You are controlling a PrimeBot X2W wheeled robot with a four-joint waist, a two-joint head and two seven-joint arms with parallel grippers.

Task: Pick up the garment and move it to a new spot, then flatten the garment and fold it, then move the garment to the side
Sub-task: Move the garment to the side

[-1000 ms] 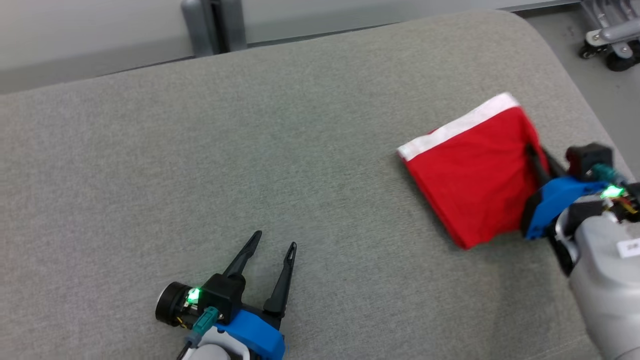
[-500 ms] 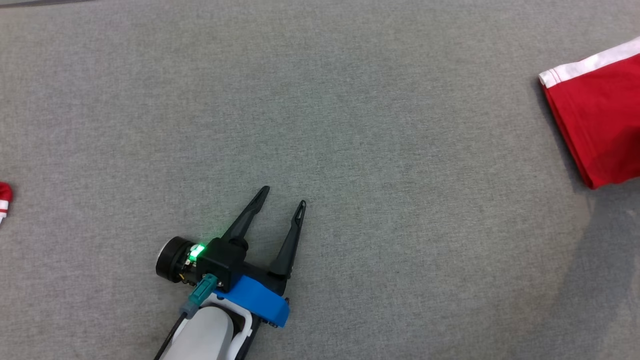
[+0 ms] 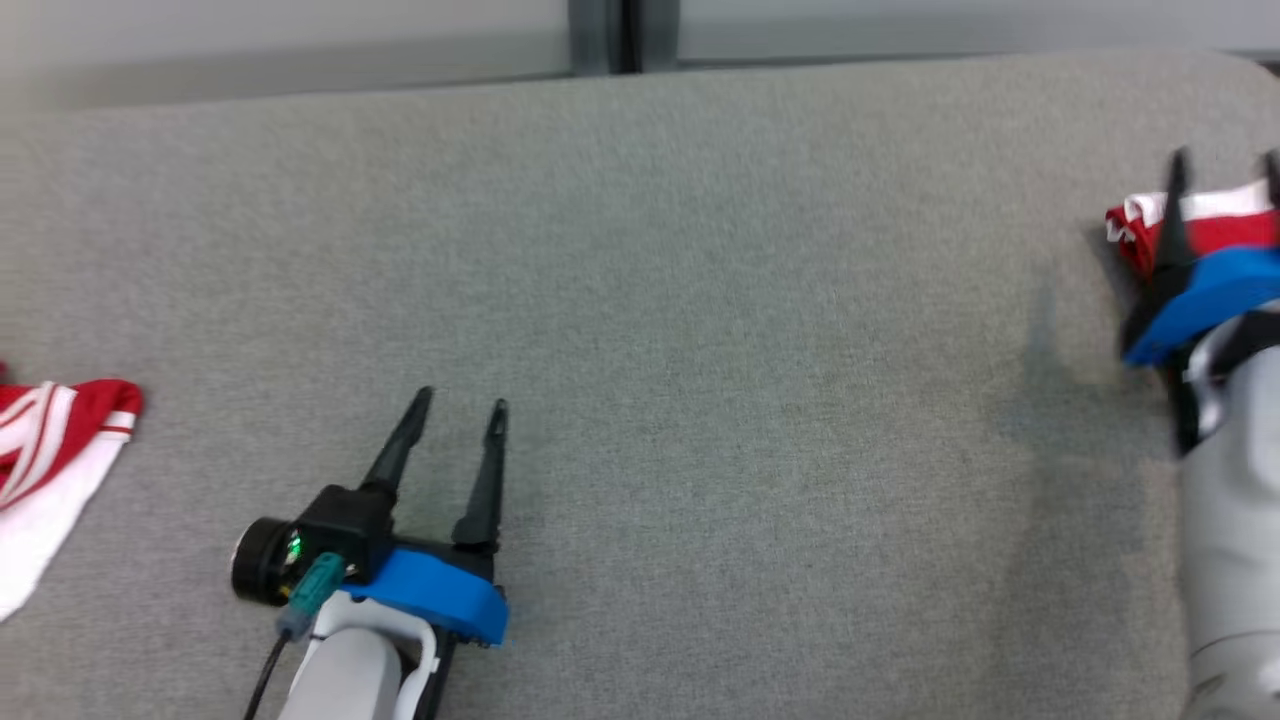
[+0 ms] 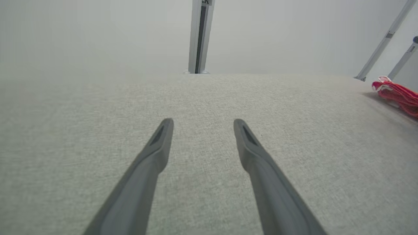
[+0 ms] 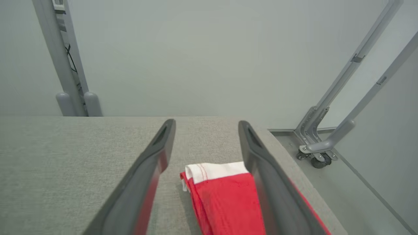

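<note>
The garment (image 3: 1225,232) is red with a white band and lies folded near the right end of the grey cloth-covered table (image 3: 700,300). My right gripper (image 3: 1226,160) hovers over it, open, one finger on each side, gripping nothing. In the right wrist view the garment (image 5: 225,192) lies flat between and below the spread fingers of the right gripper (image 5: 206,123). My left gripper (image 3: 460,400) is open and holds nothing, low over bare table at the lower left. The left wrist view shows the left gripper (image 4: 203,121) open, with the garment (image 4: 396,94) far off to its right.
A second red and white garment (image 3: 60,430) lies at the table's left edge. A grey post (image 3: 610,35) stands behind the table. A wheeled metal frame (image 5: 318,153) stands on the floor past the table's right edge, which is close to the folded garment.
My right gripper has opened and let go of the garment, which now lies on the table. The head camera has shifted between frames. The left gripper stays open.
</note>
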